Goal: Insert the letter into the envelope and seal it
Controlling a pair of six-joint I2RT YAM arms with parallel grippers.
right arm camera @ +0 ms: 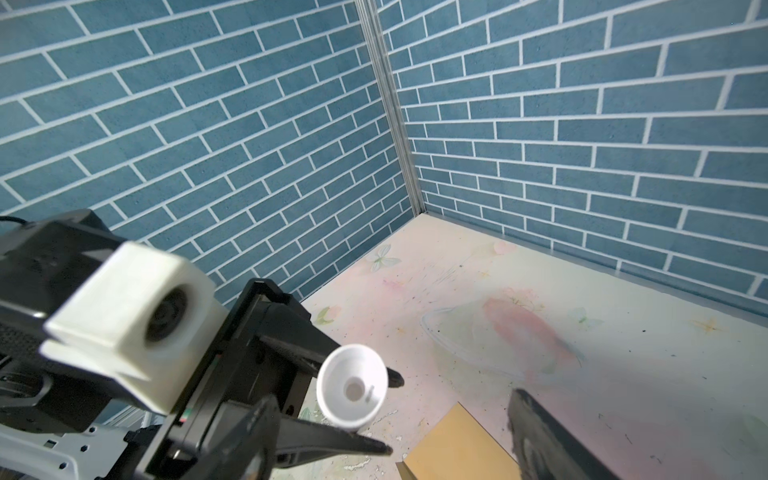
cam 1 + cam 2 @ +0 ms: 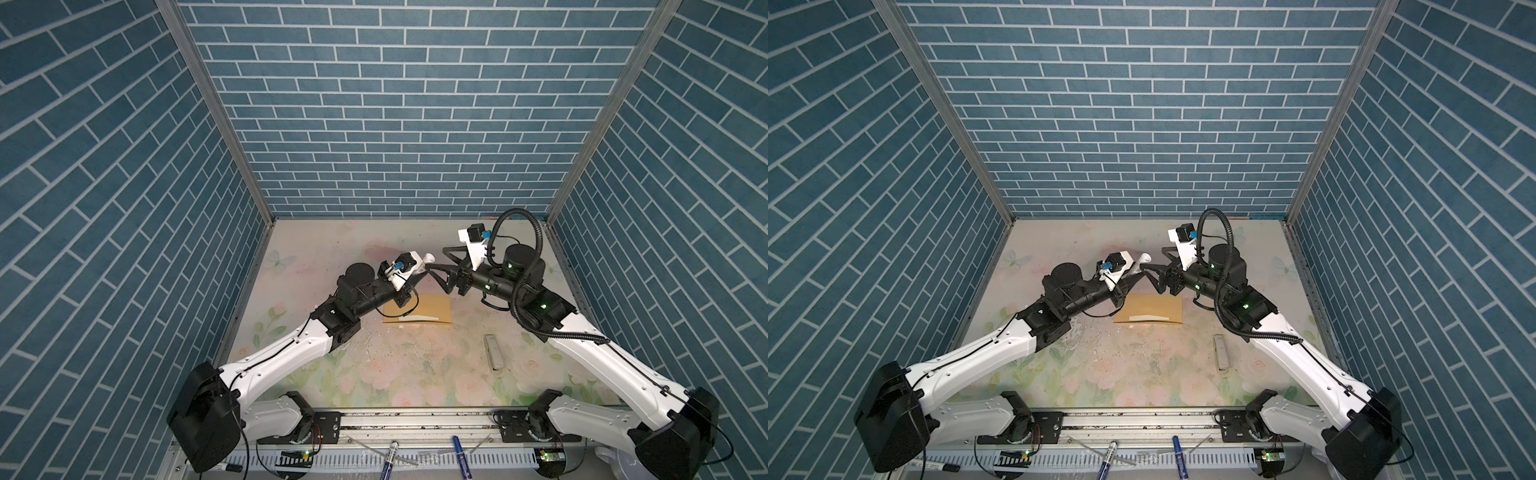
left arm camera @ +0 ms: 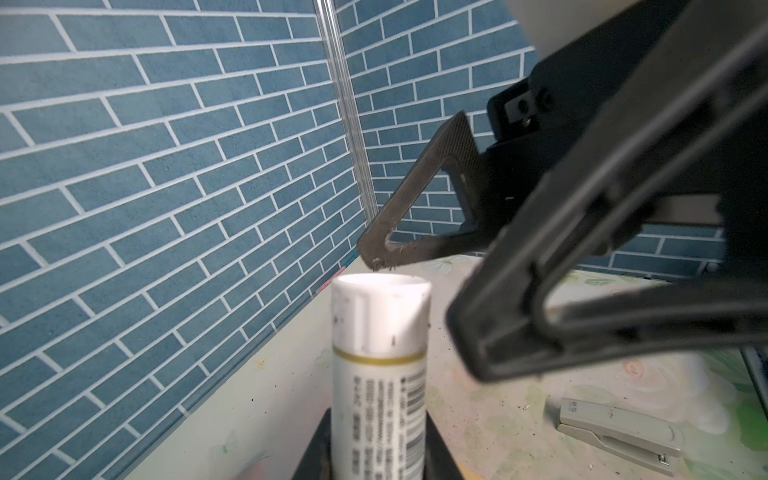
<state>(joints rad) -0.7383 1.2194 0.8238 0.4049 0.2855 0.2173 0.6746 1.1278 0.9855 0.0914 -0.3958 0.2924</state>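
The mustard-yellow envelope (image 2: pixel 434 308) (image 2: pixel 1156 308) (image 1: pixel 457 449) lies flat mid-table, with a pale strip along its near edge. The letter is hidden from every view. My left gripper (image 2: pixel 417 270) (image 2: pixel 1136 270) (image 3: pixel 380 453) (image 1: pixel 388 413) hangs above the envelope's far edge, shut on a white glue stick (image 2: pixel 427 258) (image 2: pixel 1144 257) (image 3: pixel 380 365) (image 1: pixel 353 388). The tube's capped end points toward my right gripper (image 2: pixel 438 262) (image 2: pixel 1154 259) (image 3: pixel 419 295) (image 1: pixel 395 457). That gripper is open, one finger on each side of the tube's end and neither touching it.
A grey stapler (image 2: pixel 494 353) (image 2: pixel 1222 351) (image 3: pixel 619 436) lies on the floral mat to the right of the envelope. Blue brick walls close three sides. Three markers (image 2: pixel 390 455) (image 2: pixel 1106 455) lie on the front rail.
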